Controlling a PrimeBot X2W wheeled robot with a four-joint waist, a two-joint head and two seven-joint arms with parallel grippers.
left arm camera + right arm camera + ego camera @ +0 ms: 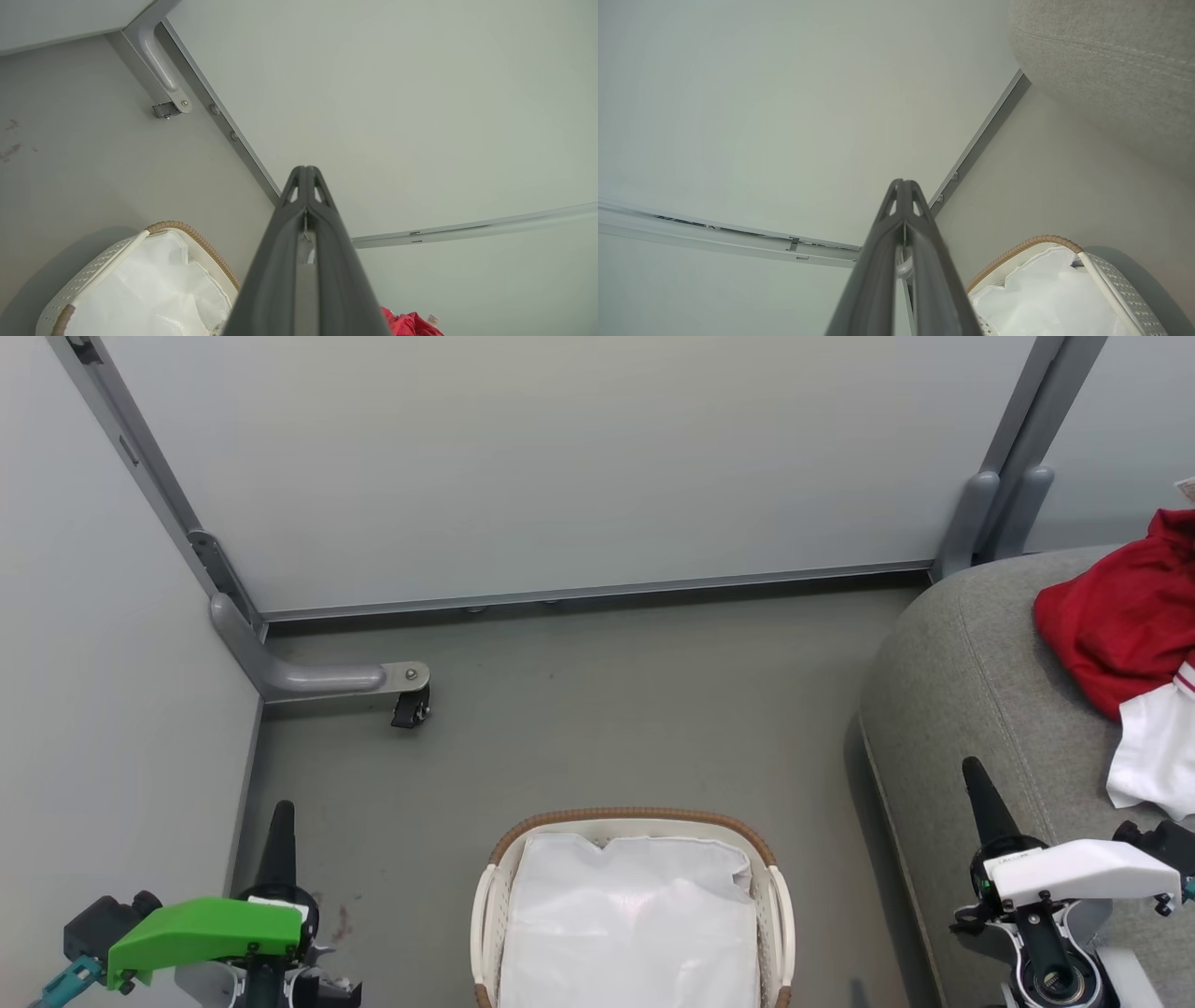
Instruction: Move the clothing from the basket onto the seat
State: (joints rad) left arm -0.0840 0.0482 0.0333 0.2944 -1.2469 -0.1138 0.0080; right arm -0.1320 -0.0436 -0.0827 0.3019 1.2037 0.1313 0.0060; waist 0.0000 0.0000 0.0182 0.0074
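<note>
Claws pinched closed and empty: the left gripper (pixel 281 831) hangs beside the basket (pixel 635 816), the right gripper (pixel 977 779) near the seat (pixel 971 653) edge.
A white sheet (pixel 630 924) lines the basket; red clothing (pixel 1120 616) lies heaped on the seat. The move looks finished, unless something hides beneath the sheet.

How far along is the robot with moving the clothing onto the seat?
Looks finished: red clothing lies on the seat, and the basket holds a white sheet. Nothing in hand: left gripper and right gripper are shut, empty. Anything under the sheet is hidden.
</note>
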